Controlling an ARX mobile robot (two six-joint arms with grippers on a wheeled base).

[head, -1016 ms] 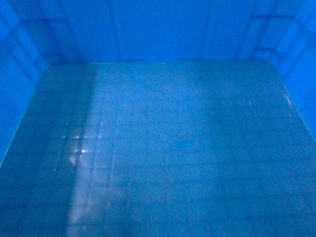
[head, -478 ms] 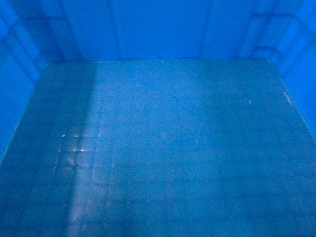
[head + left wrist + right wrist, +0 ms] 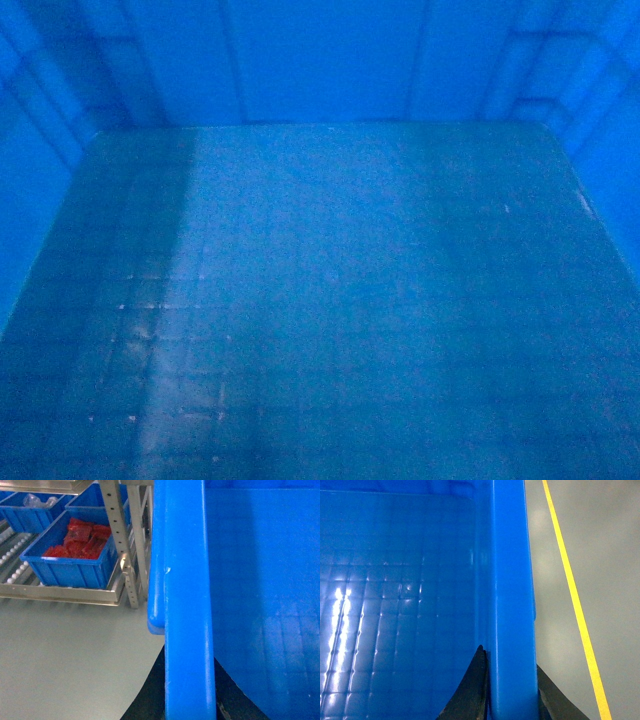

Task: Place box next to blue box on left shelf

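The box (image 3: 330, 300) fills the head view, showing only its bright-blue inner walls and grid-patterned floor. In the left wrist view my left gripper (image 3: 189, 656) is shut on the box's thick left rim (image 3: 185, 580), one black finger on each side. My right gripper (image 3: 509, 658) is shut on the right rim (image 3: 512, 580) the same way. The left shelf (image 3: 60, 594), a grey rack with white rollers, lies up and to the left in the left wrist view. On it sits a smaller blue box (image 3: 70, 570) holding red parts.
Another blue bin (image 3: 30, 515) with clear bags sits further back on the shelf. A perforated grey upright (image 3: 122, 540) stands between the shelf and the box. Grey floor lies below, and a yellow floor line (image 3: 570, 590) runs to the right of the box.
The bright glints on the box floor in the head view have dimmed and slid lower. The far wall's edge has barely shifted. Both grips look the same.
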